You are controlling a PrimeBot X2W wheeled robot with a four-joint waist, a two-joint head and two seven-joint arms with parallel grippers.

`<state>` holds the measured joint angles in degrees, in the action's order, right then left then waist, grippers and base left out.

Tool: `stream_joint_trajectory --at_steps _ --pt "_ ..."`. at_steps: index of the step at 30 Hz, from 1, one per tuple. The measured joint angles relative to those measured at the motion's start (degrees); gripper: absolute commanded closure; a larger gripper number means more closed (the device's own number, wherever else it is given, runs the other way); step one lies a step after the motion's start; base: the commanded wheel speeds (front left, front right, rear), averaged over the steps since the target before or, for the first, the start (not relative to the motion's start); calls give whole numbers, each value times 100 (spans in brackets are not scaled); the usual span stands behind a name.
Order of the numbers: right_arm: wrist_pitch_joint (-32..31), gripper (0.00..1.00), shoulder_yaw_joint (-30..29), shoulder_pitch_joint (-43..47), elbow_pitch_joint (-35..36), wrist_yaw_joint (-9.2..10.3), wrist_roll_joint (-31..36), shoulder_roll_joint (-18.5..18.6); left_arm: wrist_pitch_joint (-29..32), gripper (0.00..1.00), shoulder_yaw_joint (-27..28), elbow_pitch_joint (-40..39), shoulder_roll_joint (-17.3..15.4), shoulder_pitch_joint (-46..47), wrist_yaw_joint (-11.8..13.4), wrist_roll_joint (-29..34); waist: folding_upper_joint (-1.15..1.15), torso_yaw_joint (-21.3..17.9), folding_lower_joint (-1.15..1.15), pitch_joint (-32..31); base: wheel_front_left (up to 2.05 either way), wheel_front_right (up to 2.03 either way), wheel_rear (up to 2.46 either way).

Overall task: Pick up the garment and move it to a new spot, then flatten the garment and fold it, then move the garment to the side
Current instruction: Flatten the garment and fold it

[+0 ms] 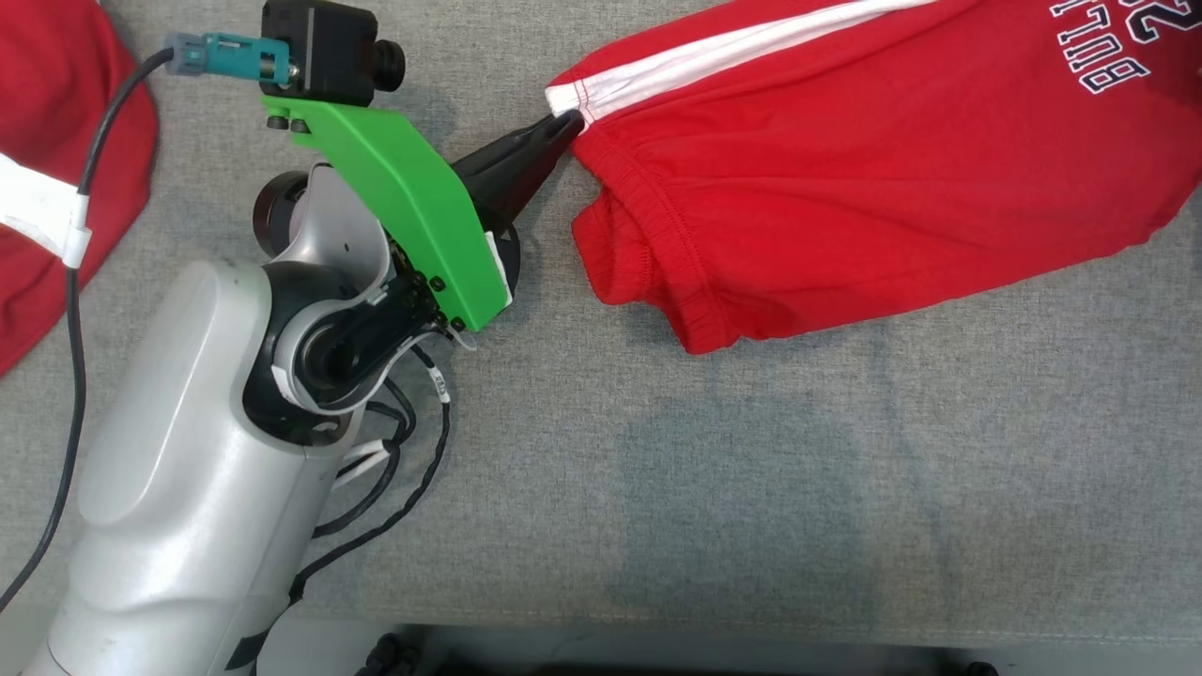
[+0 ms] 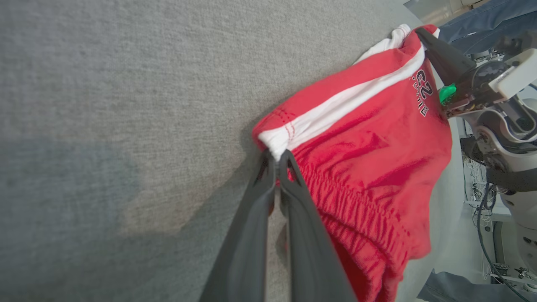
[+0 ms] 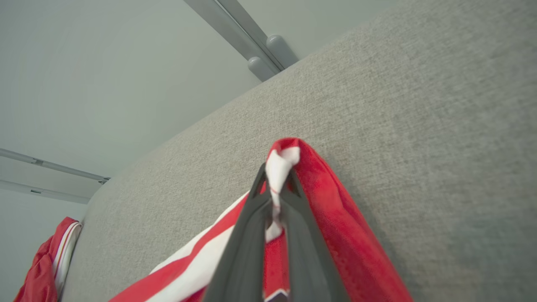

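On surface, garment; left end effector at its left corner

Head view straight down, wrist views close, sharing garment

Found wide free room on the grey surface below the red shorts, all across the near side. Noted the shorts as the obstacle over the upper right. Saw the left arm blocking the lower left, with its black cable running beside. Saw another red garment blocking the far left edge. Found only a narrow bare gap between that garment and the arm's camera.
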<state>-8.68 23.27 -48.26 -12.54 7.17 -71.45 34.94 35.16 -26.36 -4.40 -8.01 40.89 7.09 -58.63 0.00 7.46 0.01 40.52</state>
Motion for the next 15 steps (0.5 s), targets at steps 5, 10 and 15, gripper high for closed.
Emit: stream_joint_trajectory --at_steps 5,10,15 --pt "-1 100 31 -110 -211 1 81 -11 -1 100 -32 70 85 -1 0 -1 0 100 0 -68 0 0 0" --pt "-45 100 158 -259 -363 2 144 -121 -26 100 -45 153 149 -1 0 -1 0 180 0 -153 0 0 0" --pt "-56 0 304 -300 -570 2 270 -133 -87 67 -23 277 193 -2 0 -1 0 238 0 -239 0 0 0"
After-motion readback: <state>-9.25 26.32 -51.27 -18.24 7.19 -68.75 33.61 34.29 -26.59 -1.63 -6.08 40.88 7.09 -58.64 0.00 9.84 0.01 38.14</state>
